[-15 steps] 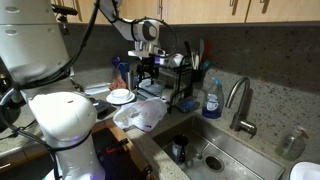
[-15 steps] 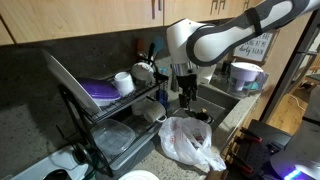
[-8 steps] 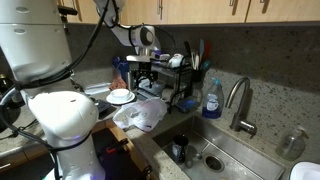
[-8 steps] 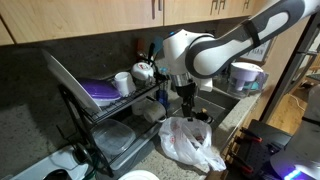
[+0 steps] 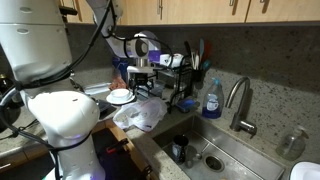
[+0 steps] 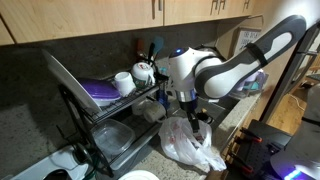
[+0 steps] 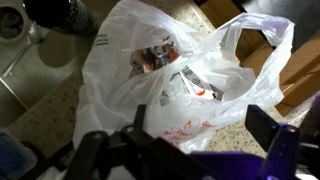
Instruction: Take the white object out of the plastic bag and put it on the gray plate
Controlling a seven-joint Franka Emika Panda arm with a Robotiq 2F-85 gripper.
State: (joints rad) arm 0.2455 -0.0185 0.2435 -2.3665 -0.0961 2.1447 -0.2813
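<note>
While the plastic bag lies crumpled on the bench, the fingers hang above it; they stand wide apart.

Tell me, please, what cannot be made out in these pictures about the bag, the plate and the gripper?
- The white object: hidden inside the plastic bag; the wrist view shows only printed packets through the film.
- The gray plate: too small in an exterior view to tell what lies on it.
- The gripper: fingertips small and dark in both exterior views, blurred at the bottom edge of the wrist view.
</note>
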